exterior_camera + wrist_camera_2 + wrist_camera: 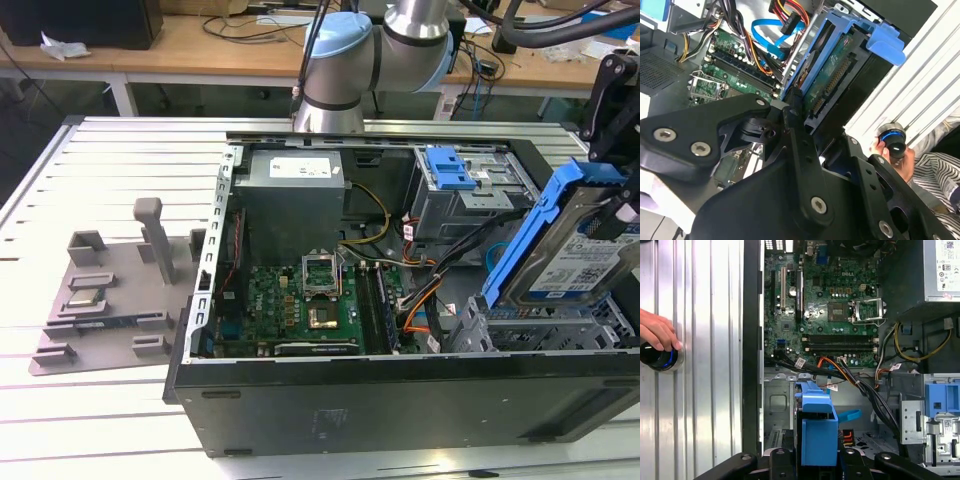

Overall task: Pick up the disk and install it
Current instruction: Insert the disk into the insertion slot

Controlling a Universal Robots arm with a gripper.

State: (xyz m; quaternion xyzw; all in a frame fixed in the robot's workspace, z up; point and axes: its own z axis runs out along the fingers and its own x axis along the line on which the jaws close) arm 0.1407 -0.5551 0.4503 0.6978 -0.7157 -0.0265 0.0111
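Found gripper point(815, 456) clamped on disk point(572, 248), held tilted over drive cage point(560, 325) at exterior view's right end of open case point(400, 400). Noted cable bundle point(430, 275) just beside cage, toward motherboard point(300, 310). Observed hand point(657, 330) on black knob point(657, 357) outside case.

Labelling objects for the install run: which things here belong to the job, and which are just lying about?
Job: disk, tilted, in the gripper; drive cage below it; open computer case.
Lying about: grey fixture tray; hand on black knob.
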